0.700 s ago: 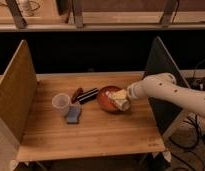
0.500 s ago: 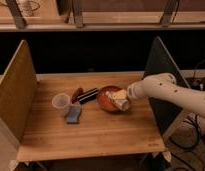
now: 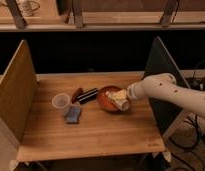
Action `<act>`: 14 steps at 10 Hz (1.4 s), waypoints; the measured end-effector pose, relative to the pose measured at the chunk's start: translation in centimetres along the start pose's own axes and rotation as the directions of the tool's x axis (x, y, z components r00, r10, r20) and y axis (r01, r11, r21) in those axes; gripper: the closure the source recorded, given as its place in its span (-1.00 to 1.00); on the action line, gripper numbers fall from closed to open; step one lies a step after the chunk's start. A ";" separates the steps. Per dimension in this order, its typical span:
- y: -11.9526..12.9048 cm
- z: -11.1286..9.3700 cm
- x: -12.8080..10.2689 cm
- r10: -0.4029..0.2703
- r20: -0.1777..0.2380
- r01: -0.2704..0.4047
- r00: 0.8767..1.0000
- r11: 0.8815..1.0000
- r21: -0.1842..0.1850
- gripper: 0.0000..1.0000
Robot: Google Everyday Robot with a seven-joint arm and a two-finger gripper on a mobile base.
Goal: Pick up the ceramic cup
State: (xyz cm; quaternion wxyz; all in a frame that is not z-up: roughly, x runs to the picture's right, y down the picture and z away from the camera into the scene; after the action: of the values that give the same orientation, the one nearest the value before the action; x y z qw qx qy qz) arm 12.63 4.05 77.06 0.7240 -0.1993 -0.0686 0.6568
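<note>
The ceramic cup point(image 3: 61, 103) is small, pale and round, and stands upright on the left part of the wooden table point(image 3: 91, 132). The gripper point(image 3: 119, 99) is at the end of the white arm point(image 3: 171, 91) that reaches in from the right. It hovers over the reddish-brown bowl point(image 3: 107, 98), well to the right of the cup and apart from it.
A blue sponge point(image 3: 73, 115) lies just right of and in front of the cup. A dark oblong object point(image 3: 88, 95) and a small red item point(image 3: 77, 93) lie between cup and bowl. Upright panels point(image 3: 16, 90) stand at the table's left and right sides.
</note>
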 end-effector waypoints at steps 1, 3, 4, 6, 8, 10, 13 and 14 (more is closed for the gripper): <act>0.0 0.0 0.0 0.000 0.000 0.000 1.000 1.000 0.000 -0.60; 0.0 0.0 0.0 0.000 0.000 0.000 1.000 1.000 0.000 -0.60; 0.0 0.0 0.0 0.000 0.000 0.000 1.000 1.000 0.000 -0.60; 0.0 0.0 0.0 0.000 0.000 0.000 1.000 1.000 0.000 -0.60; 0.0 0.0 0.0 0.000 0.000 0.000 1.000 1.000 0.000 -0.60; 0.0 -0.1 -0.2 -0.012 0.001 0.012 1.000 1.000 0.007 -0.60; 2.4 1.2 -4.0 -0.169 -0.025 0.169 0.985 0.985 0.020 -0.60; 3.5 2.5 -4.8 -0.212 -0.047 0.212 0.976 0.977 0.007 -0.60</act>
State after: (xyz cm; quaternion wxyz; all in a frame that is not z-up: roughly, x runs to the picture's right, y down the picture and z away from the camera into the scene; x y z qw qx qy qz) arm 7.87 0.06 78.81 0.7924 -0.2017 -0.0690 0.5715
